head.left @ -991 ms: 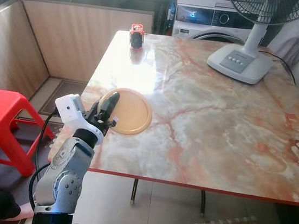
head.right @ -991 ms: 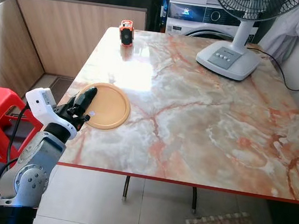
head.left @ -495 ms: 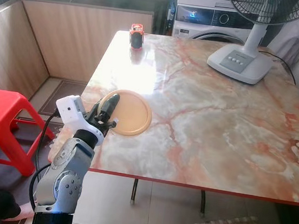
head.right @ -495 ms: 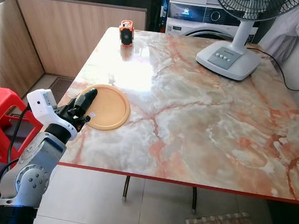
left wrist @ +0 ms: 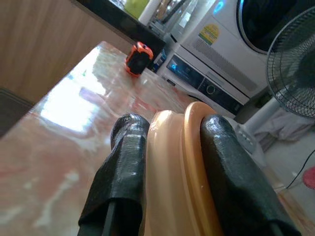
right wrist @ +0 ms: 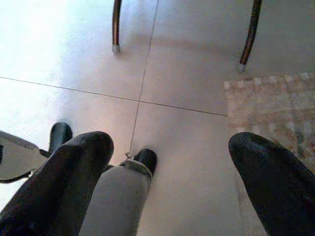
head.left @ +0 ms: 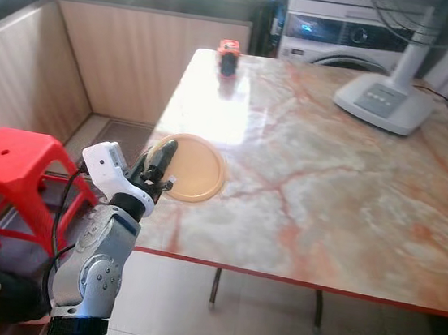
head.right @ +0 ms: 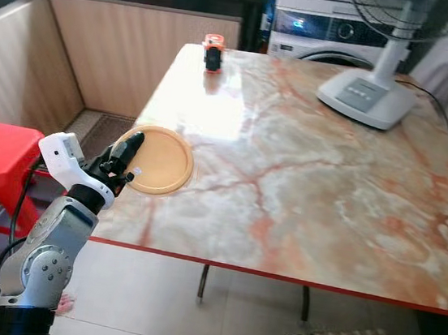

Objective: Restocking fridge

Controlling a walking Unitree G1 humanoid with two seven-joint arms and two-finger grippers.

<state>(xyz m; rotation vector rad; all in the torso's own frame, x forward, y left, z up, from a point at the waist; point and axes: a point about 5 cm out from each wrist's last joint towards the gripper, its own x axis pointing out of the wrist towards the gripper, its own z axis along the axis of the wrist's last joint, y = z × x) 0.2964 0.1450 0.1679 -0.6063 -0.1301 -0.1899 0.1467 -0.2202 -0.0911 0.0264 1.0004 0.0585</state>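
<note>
A round orange plate (head.left: pixel 198 168) is held above the marble table (head.left: pixel 328 188), close to its near left corner. My left gripper (head.left: pixel 160 156) reaches in from that corner and is shut on the plate's rim. In the left wrist view the plate (left wrist: pixel 172 167) stands edge-on between the two black fingers (left wrist: pixel 123 162), one on each face. My right gripper (right wrist: pixel 170 145) hangs open above the tiled floor with nothing in it.
A fan base (head.left: pixel 383 101) stands at the table's far right, and a small orange-and-black object (head.left: pixel 229 56) at the far edge. A red stool (head.left: pixel 11 166) is left of the table. A washing machine (head.left: pixel 338 38) is behind. Table legs (right wrist: pixel 116 24) and a rug (right wrist: pixel 275 108) are below.
The whole picture has shifted right, so the camera has turned left. My left gripper stays shut on the plate's rim above the table and has moved a little left over it.
</note>
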